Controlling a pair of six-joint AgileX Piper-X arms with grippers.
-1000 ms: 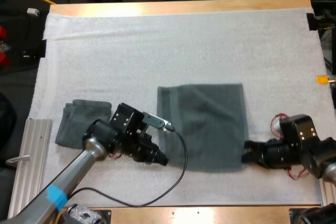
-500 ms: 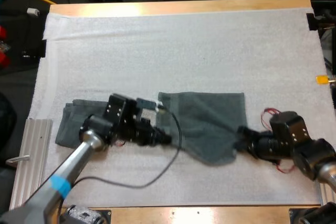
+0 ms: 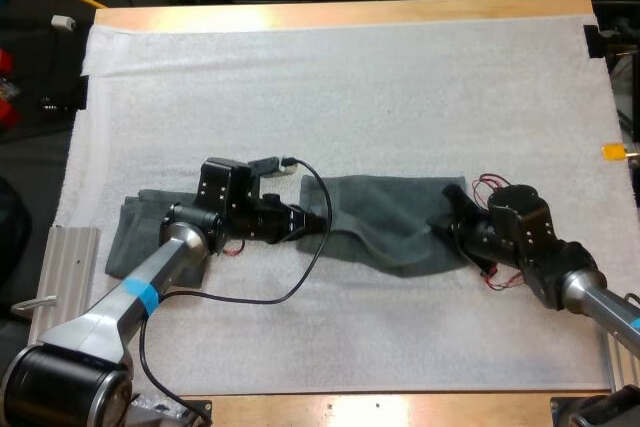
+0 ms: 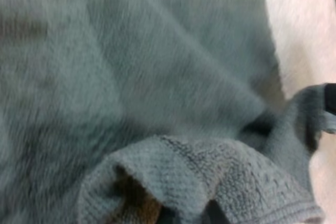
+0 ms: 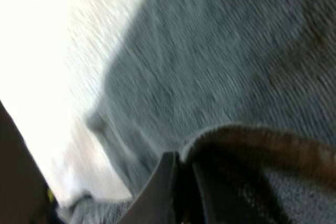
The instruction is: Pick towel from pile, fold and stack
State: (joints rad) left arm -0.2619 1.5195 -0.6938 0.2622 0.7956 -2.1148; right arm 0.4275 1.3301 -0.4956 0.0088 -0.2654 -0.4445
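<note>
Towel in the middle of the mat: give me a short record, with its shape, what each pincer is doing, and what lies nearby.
towel: dark grey-green, partly folded, near edge lifted over the flat part
left pincer: shut on the towel's left end
right pincer: shut on the towel's right end
nearby: second towel, folded, at the left of the white mat
</note>
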